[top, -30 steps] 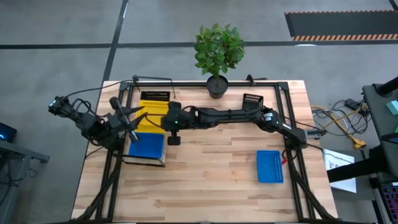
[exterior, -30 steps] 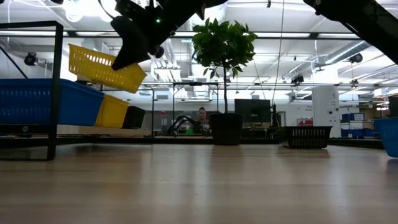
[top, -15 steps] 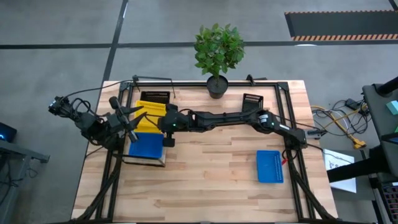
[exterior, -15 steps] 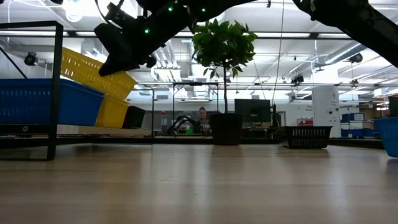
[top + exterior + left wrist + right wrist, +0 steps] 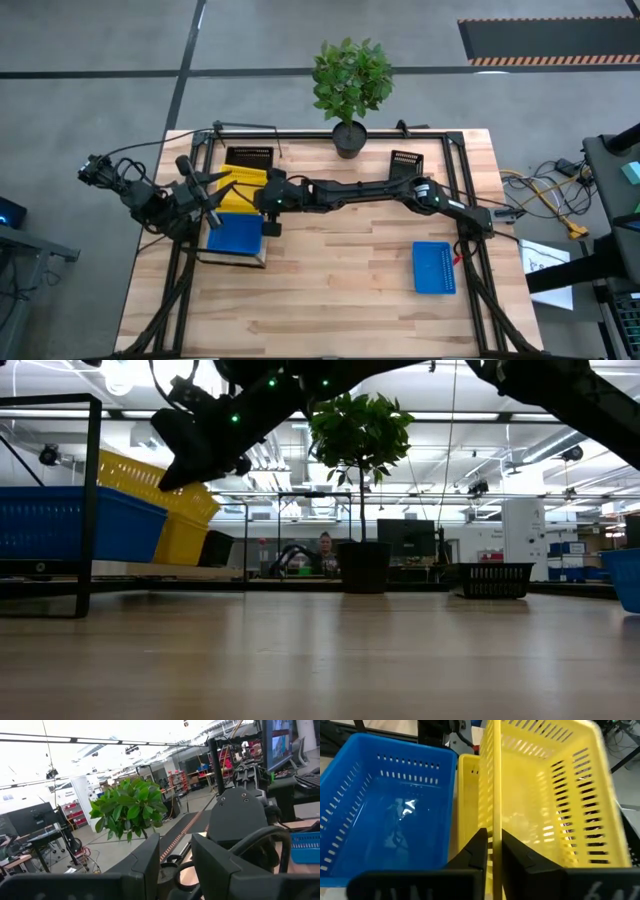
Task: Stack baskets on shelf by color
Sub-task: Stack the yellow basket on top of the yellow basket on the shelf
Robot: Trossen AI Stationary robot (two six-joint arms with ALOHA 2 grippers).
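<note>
The shelf (image 5: 232, 260) stands at the table's left. On it, from far to near, sit a black basket (image 5: 248, 156), a yellow basket (image 5: 467, 795) and a blue basket (image 5: 235, 235). My right gripper (image 5: 266, 200) reaches across from the right and is shut on a second yellow basket (image 5: 160, 485), which is tilted over the first. My left gripper (image 5: 205, 190) hovers open and empty at the shelf's left side. Another blue basket (image 5: 433, 267) and another black basket (image 5: 404, 160) lie on the tabletop at the right. My right gripper pinches the upper yellow basket's side wall (image 5: 495, 827), the one toward the table's near edge, one finger inside (image 5: 522, 855) and one outside (image 5: 479, 851). The fingers come from the table's right, slanting down. The basket is tilted, its low end (image 5: 205, 508) at the yellow basket beneath.
A potted plant (image 5: 348, 90) stands at the table's far edge, in the middle. Black frame rails (image 5: 455, 190) run along the table's sides. The tabletop's middle and near part (image 5: 330, 290) is bare wood.
My right gripper has carried the yellow basket toward the table's left edge and down. The basket has come lower over the shelf's yellow basket and stays tilted in the hold.
</note>
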